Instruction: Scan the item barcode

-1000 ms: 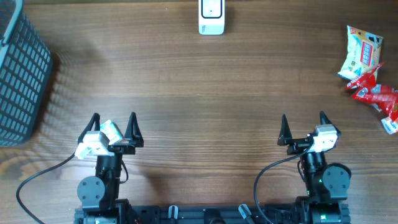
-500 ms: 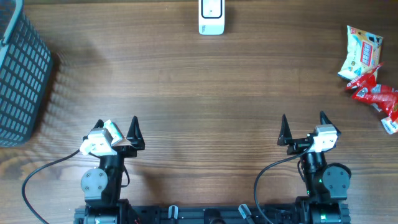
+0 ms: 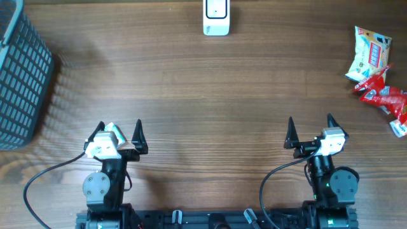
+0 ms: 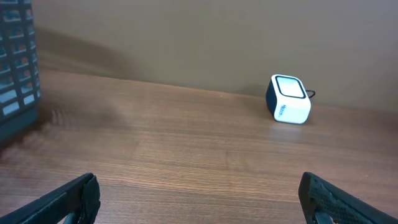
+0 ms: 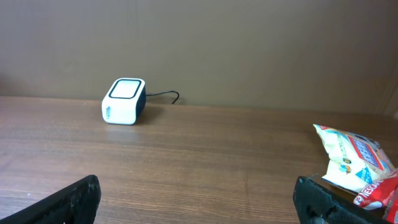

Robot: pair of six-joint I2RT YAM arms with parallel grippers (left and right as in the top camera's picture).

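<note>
A: How does the left gripper (image 3: 119, 124) stand?

B: Its jaws are spread as wide as they go, with nothing between them. It hangs well above the table (image 3: 203, 95), pointing toward the far edge.

A: And the right gripper (image 3: 310, 119)?

B: It is the same: jaws fully apart and empty, facing the same way. The two grippers are well apart from each other.

A: Where is the scanner (image 3: 216, 17)?

B: It is well ahead of both, at the far edge. It sits ahead and to the right of the left gripper, and ahead and to the left of the right one. Its window faces up, and a thin cable runs from its back.

A: And the items?

B: They lie ahead of the right gripper and well off to its right. There is a pale packet (image 3: 369, 54), and a red packet (image 3: 385, 98) touches it on the nearer side. Neither gripper touches them.

A: Is there anything beyond the left gripper?

B: A dark basket (image 3: 22, 76) stands ahead of it and to its left, well apart.
</note>
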